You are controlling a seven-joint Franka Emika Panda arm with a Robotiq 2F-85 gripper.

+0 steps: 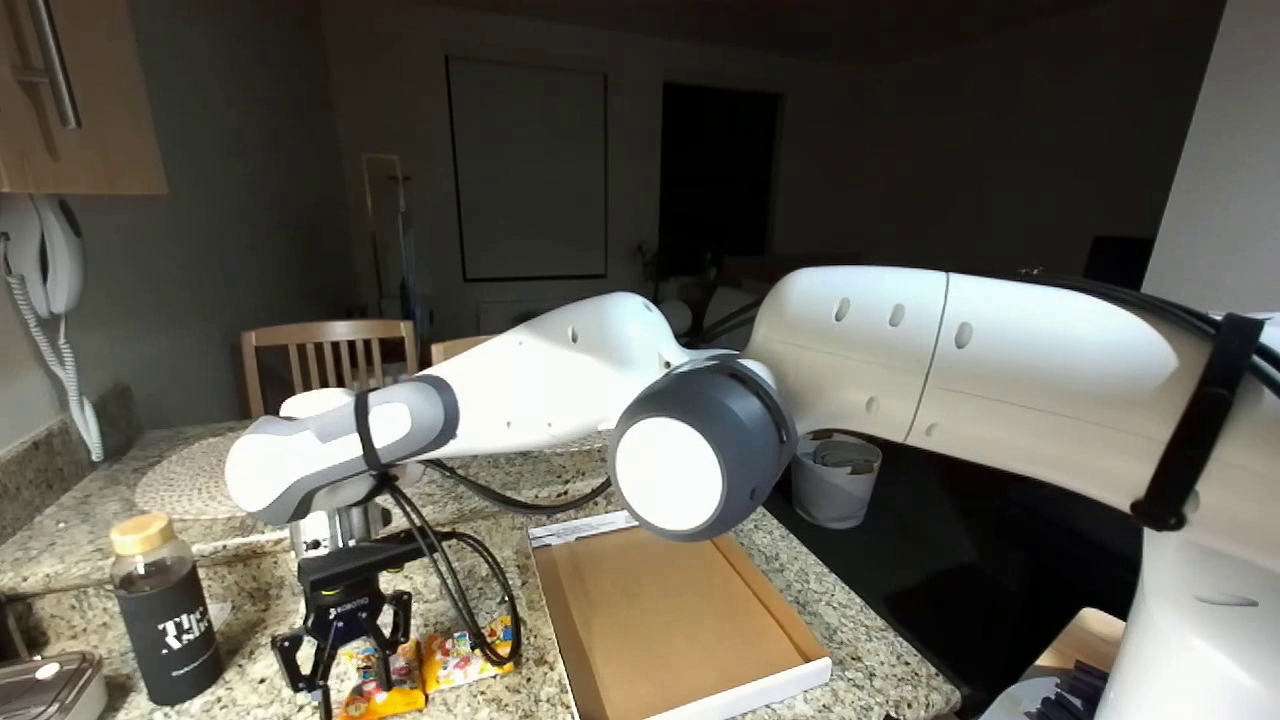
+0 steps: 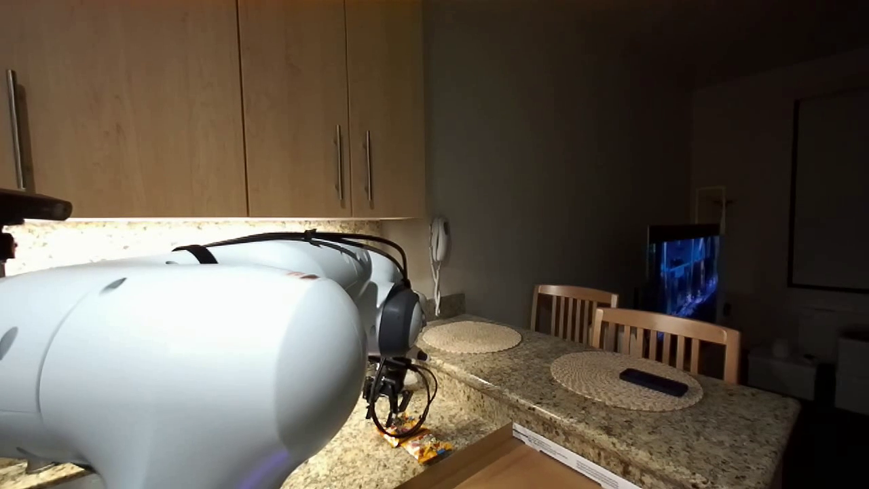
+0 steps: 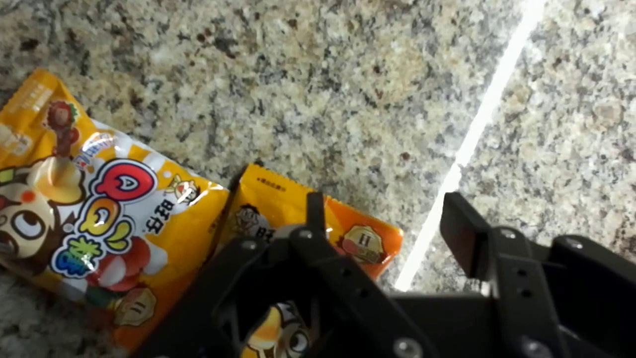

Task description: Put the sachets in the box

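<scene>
Apparently I'm pre-pick | gripper [image 3: 385,221] gapes, holding nothing | next calls for: nudge right over left sachet [image 1: 405,678], lower, pinch

The wrist view looks down, close, on sachets [image 3: 109,214] lower left. Both exterior views face across the counter [image 1: 870,660] from farther back, sharing the box [image 1: 670,620] near bottom centre.

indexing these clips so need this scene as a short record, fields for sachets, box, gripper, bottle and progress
sachets: two in view, side by side on the counter
box: open-topped, beside the sachets
gripper: open, above the edge of one sachet, contact unclear
bottle: dark, tan-lidded, standing on the counter
progress: no sachet seen in the box
</scene>
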